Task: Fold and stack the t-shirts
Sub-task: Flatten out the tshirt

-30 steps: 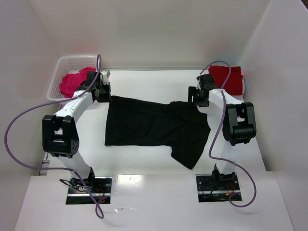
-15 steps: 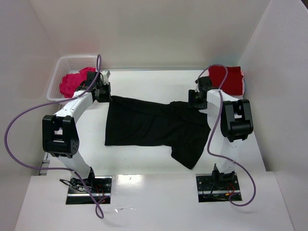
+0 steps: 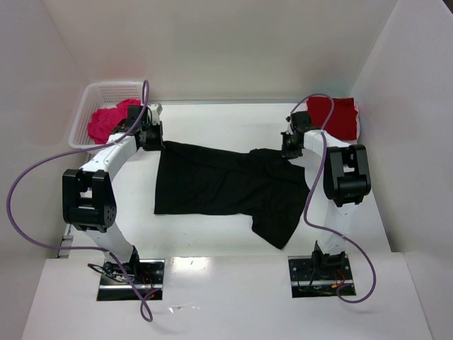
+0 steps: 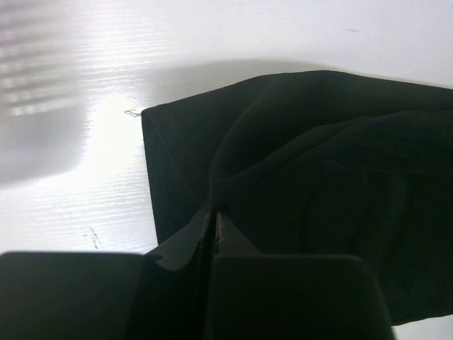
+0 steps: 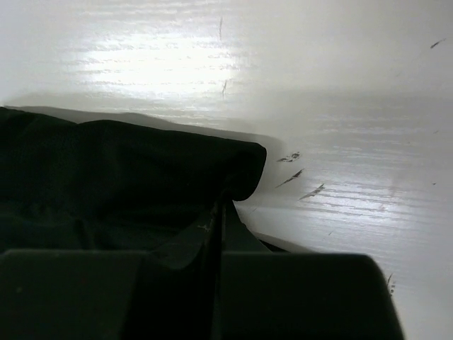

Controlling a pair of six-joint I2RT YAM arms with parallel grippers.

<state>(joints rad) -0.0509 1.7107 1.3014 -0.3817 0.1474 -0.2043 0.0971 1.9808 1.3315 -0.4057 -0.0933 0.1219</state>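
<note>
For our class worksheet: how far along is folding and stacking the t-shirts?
Done: the dark red t-shirt looks folded at the far right. In hand: left gripper and right gripper are shut on the far edge of the black t-shirt. Left: the pink t-shirt lies bunched in the basket.

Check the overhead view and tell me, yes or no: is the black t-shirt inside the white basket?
No, the black t-shirt lies spread on the table, while the basket holds a magenta-pink t-shirt.
</note>
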